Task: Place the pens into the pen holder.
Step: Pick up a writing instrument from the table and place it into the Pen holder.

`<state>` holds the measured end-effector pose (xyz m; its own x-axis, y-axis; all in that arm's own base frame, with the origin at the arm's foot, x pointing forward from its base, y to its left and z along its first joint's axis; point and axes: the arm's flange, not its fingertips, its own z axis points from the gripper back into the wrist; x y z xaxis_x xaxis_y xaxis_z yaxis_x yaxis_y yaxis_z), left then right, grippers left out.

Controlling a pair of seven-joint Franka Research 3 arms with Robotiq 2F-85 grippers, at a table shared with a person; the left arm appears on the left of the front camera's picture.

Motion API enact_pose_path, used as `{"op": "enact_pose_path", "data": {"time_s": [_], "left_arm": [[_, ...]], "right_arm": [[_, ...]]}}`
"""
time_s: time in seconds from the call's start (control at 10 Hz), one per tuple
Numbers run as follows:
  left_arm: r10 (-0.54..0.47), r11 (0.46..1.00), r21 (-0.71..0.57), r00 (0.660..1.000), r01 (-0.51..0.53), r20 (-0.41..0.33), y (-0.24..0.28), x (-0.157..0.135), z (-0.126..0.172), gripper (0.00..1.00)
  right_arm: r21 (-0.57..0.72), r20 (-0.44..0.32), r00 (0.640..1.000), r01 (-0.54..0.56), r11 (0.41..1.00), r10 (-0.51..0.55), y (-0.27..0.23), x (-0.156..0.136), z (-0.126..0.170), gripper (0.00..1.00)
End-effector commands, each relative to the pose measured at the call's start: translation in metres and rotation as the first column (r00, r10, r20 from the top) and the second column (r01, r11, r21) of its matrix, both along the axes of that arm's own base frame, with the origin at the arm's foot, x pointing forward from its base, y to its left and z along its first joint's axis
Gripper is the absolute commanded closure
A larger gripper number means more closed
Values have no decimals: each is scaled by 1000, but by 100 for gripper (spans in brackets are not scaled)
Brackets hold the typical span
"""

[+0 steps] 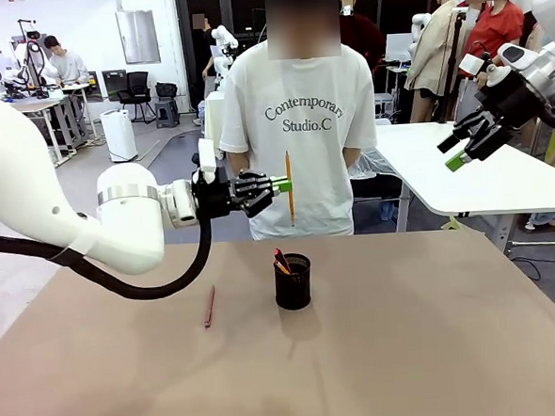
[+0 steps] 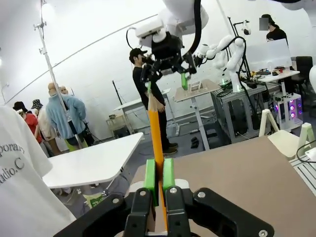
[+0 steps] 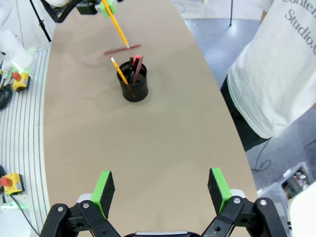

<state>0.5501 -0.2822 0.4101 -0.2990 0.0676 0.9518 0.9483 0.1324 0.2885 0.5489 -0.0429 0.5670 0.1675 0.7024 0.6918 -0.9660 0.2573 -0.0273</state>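
Alignment between pen and cup decides the coming drop. The left gripper (image 1: 280, 184), reaching in from 9 o'clock, is clamped tight on the yellow-orange pencil-like pen (image 1: 290, 202). The pen hangs upright, its long axis running 12 to 6, high over the brown table (image 1: 437, 349). The small black cylindrical mesh pen holder (image 1: 292, 281) stands at 6 o'clock from the pen, almost straight beneath its lower end and well below it, with a few sticks already leaning inside. Whether the two line up in depth I cannot tell. The move looks like a plain descent along the pen's own axis, then a release. The right gripper (image 1: 462, 148) hangs far off at 3 o'clock, jaws spread wide and holding nothing, so the left arm is plainly nearer. One thin reddish-brown pen (image 1: 209, 306) lies flat on the table at 9 o'clock of the holder.
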Motion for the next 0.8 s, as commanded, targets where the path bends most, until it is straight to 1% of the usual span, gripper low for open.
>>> {"op": "enact_pose_path", "data": {"time_s": [0.0,0.2,0.4,0.7], "left_arm": [[-33,999,32,999,33,-12,-8,19,-14,100],[-40,998,43,997,43,-67,-12,26,-32,100],[-41,997,55,994,47,-101,-16,29,-49,100],[-40,996,80,991,51,-128,-18,35,-71,100]], "right_arm": [[-8,-2,1000,-3,1000,3,0,-1,3,0],[-8,-2,1000,-3,1000,3,0,-1,3,0],[-8,-2,1000,-3,1000,3,0,-1,3,0],[-8,-2,1000,-3,1000,3,0,-1,3,0]]}}
